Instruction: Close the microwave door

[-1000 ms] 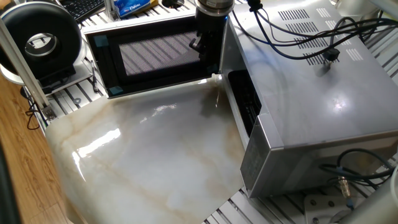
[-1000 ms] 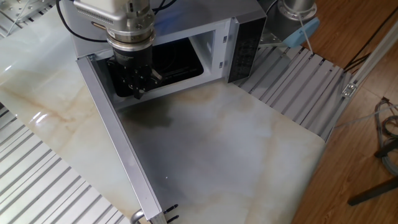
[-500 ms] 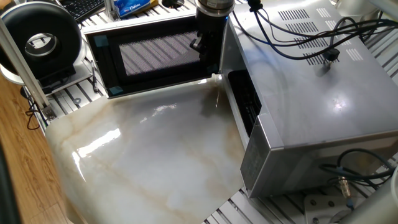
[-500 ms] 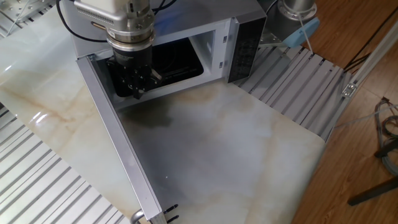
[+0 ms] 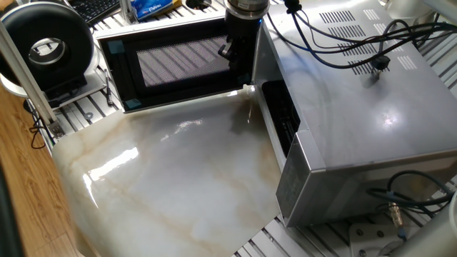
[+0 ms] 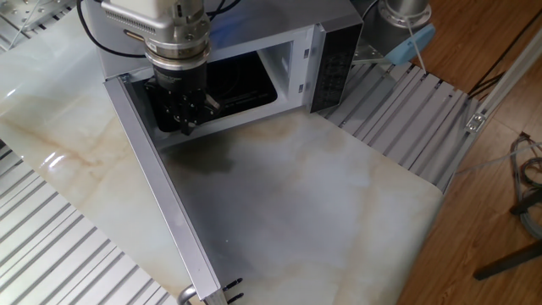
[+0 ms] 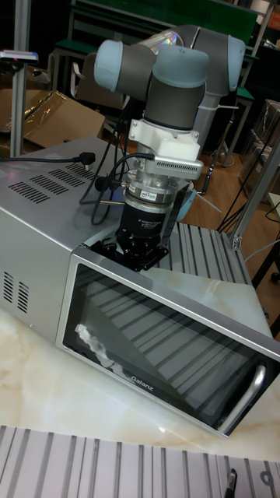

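Marble-patterned tabletop [image 5: 178,185] fills the foreground, glossy and cream-veined, sitting on a bed of ribbed aluminium rails [image 6: 406,110]. Nearest in one fixed view, the microwave [image 5: 364,114] lies along the right side, a big silver box with vent slots on its top panel and black cables [image 5: 343,43] draped across it. Its dark control panel [image 6: 326,72] faces the marble, and in the other fixed view the black cavity [image 6: 229,85] sits wide open.

Further back, the microwave door [image 5: 175,64] stands swung right out, roughly square to the oven's front, its lower edge just above the marble. From one fixed view we see the inner face, a black frame around a mesh window; from the tall fixed view we see the silver outer face with the glass window, the Galanz lettering and the vertical bar handle [image 7: 247,395] at the free end.

And there's the gripper [image 6: 186,114], coming straight down from the UR5 arm [image 7: 167,82], close by the hinge end of the door, between the door's inner face and the cavity mouth. The fingers point downward, hanging above the marble. They look close together with nothing between them, though from these angles I can't say for sure how far apart they are.

At the far left corner sits a round black-and-white device [image 5: 46,46], with a keyboard [image 5: 96,8] behind it.
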{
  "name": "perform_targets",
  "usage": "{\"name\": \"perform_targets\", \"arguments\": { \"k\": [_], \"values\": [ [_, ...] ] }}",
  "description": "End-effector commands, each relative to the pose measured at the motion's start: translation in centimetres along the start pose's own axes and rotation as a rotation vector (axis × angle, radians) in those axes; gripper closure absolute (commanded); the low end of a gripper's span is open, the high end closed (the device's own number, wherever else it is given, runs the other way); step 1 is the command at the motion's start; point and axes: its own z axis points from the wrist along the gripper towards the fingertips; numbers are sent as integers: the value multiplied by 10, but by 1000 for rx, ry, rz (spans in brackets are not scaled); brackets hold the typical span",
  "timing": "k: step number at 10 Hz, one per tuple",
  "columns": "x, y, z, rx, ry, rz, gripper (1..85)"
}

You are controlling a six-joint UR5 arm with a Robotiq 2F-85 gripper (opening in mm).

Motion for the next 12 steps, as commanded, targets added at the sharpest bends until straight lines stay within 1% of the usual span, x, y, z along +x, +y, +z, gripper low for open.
{"name": "perform_targets", "arguments": {
  "k": [1, 3, 4, 8, 9, 12],
  "values": [
    [-2, 1, 0, -9, -10, 5, 847],
    [-3, 4, 1, -19, -11, 18, 847],
    [-1, 3, 0, -16, -8, 14, 847],
    [-4, -4, 1, 12, -12, -11, 847],
    [-3, -4, 1, 11, -11, -13, 847],
    [-2, 1, -1, -9, -6, 2, 847]
  ]
}}
